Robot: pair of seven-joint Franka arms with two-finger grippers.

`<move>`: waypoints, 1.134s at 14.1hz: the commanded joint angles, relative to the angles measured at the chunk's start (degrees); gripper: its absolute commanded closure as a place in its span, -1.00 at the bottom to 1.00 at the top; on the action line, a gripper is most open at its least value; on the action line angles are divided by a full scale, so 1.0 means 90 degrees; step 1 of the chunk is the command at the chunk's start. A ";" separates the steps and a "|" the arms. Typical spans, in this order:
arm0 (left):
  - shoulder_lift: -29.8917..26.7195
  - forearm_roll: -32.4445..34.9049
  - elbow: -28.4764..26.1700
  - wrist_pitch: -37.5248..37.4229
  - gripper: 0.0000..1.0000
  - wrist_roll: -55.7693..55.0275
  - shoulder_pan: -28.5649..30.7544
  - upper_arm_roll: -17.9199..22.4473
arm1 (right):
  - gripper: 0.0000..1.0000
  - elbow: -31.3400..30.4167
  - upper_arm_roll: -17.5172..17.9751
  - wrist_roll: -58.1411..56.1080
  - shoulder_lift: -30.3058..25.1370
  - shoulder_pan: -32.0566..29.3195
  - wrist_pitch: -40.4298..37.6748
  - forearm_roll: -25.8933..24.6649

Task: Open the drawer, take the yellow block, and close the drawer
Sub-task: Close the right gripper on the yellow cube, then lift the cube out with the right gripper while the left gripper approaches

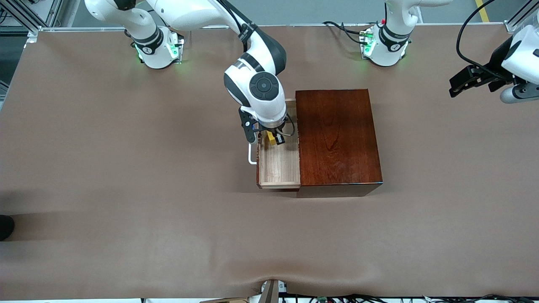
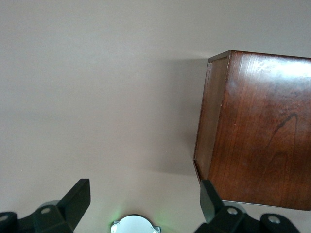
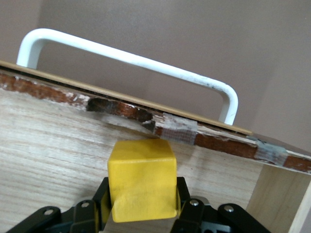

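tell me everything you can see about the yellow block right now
The yellow block is a small bright yellow cube with slightly rounded edges and a matte, plain surface. It sits squarely between the black fingers of the right hand, which is shut on it from two sides. It is over the pale-wood floor of the open drawer, close to the drawer's front panel with the white handle. Whether it rests on the drawer floor or is just lifted off it cannot be told.
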 commanded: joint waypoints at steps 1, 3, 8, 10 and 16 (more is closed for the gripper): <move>-0.0056 0.0059 -0.0015 0.0040 -1.00 -0.0002 0.0029 -0.0047 | 1.00 0.0204 -0.0050 0.0148 0.0040 0.0008 -0.0063 -0.0037; -0.0065 0.0059 -0.0015 0.0040 -1.00 -0.0002 0.0039 -0.0047 | 1.00 0.0418 -0.0040 0.0148 0.0001 -0.0012 -0.0102 0.0022; -0.0056 0.0050 0.0005 0.0040 -1.00 -0.0002 0.0049 -0.0047 | 1.00 0.1101 -0.0050 0.0158 0.0001 -0.0138 -0.0969 0.0100; -0.0056 0.0049 -0.0005 0.0040 -1.00 -0.0002 0.0020 -0.0047 | 1.00 0.1375 -0.0031 0.0148 -0.0009 -0.0304 -0.1389 0.0158; -0.0046 0.0040 0.0005 0.0040 -1.00 -0.0002 0.0019 -0.0047 | 1.00 0.1591 -0.0040 -0.0445 -0.0379 -0.0821 -0.2114 0.0188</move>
